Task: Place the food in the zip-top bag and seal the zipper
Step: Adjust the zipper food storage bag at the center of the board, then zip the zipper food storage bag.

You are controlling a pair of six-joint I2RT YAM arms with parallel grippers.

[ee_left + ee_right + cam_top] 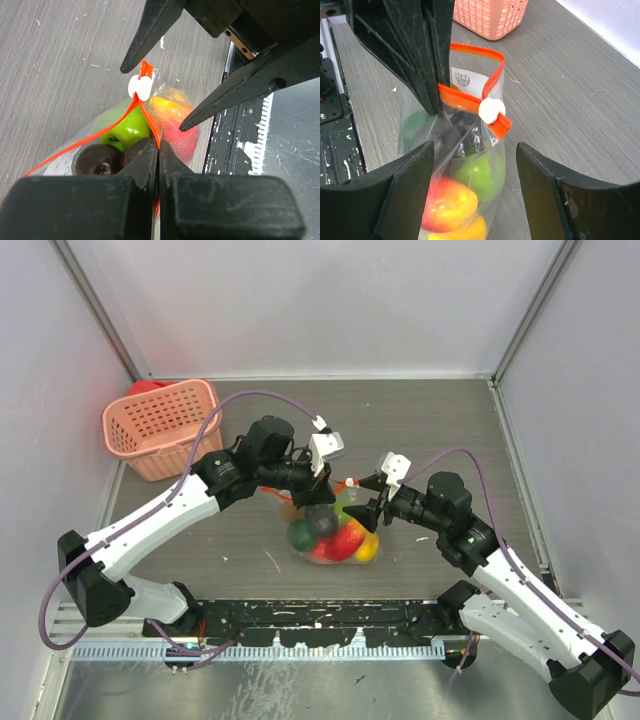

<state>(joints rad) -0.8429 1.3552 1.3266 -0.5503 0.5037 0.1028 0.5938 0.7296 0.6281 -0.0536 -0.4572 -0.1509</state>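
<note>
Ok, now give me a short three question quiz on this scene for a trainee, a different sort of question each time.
1. True or false: the right gripper is open, with a finger on each side of the white slider.
2. What is the left gripper pinching? A the zipper; B the pink basket; C nothing.
3. In a few words: where is the food?
Key: 1 true. 2 A. 3 Inside the zip-top bag.
</note>
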